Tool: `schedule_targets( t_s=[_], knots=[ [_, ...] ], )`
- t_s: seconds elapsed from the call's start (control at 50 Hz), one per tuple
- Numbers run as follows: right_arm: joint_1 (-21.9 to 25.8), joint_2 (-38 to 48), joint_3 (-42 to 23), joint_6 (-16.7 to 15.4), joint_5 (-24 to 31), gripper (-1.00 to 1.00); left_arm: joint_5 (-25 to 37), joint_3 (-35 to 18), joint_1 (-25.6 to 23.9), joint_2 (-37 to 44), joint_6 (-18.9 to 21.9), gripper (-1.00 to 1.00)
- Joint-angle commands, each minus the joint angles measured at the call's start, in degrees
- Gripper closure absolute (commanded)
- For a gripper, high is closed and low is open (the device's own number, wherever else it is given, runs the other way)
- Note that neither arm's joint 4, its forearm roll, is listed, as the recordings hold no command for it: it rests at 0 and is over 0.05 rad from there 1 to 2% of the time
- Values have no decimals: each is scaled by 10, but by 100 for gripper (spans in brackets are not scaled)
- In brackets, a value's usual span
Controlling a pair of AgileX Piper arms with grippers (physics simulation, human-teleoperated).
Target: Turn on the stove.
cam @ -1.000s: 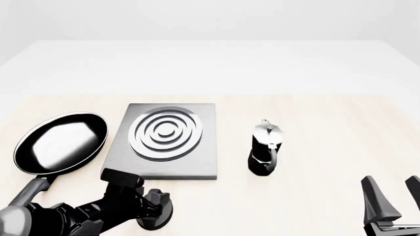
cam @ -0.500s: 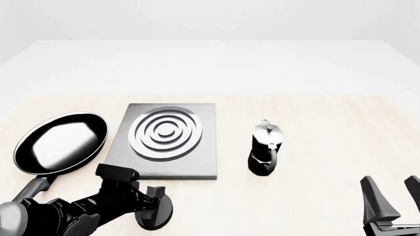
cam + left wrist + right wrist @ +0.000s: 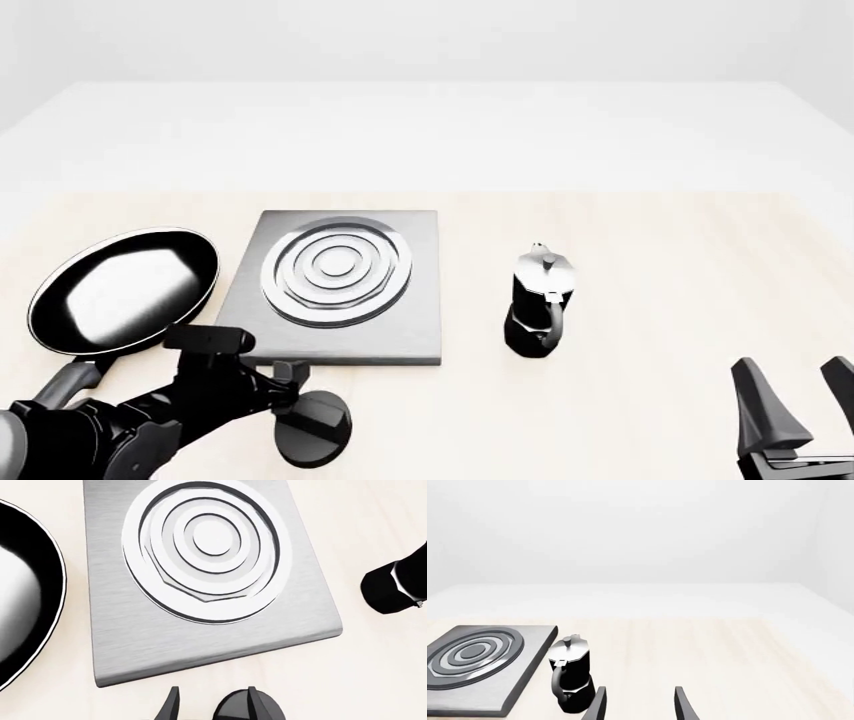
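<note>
Stove (image 3: 336, 285) sits left of centre in the front view on the tabletop (image 3: 641, 250), a flat dark-grey slab with silver burner rings that looks rigid and heavy enough to stay put. Its knob (image 3: 312, 428) lies apart from it, low in the frame just below the slab's lower edge; it is small, round, hard and probably slick, so I judge the raised ridge across its top the best place to pinch and twist. Left end effector (image 3: 283, 385) hangs just upper left of the knob, released, its fingers spread; in the left wrist view the knob (image 3: 248, 707) sits against one fingertip rather than squarely between the two. Right end effector (image 3: 794, 400) waits at the lower right corner, also released, well apart.
</note>
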Motion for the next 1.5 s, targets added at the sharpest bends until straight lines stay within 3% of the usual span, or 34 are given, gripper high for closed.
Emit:
schedule_targets(
  t_s=[0.02, 0.28, 0.74, 0.96, 1.18, 1.32, 1.34, 1.5],
  knots=[
    [0, -2, 0, -1, 1, -100, 3, 5, 14, -10, 6, -100],
    [0, -4, 0, -3, 2, -100, 26, 9, 21, -43, 11, -100],
    [2, -4, 0, -5, 3, -100, 216, 20, 57, -302, 9, -100],
    [3, -2, 0, -8, 2, -100, 270, 41, 75, -389, 12, -100],
    [3, -6, 0, -9, 6, -100, 337, 53, 103, -503, 44, -100],
    [2, -6, 0, -11, 6, -100, 419, 39, 117, -640, 76, -100],
    [2, -6, 0, -10, 6, -100, 428, 41, 107, -652, 62, -100],
    [2, -8, 0, -10, 5, -100, 481, 56, 112, -742, 75, -100]
  ],
)
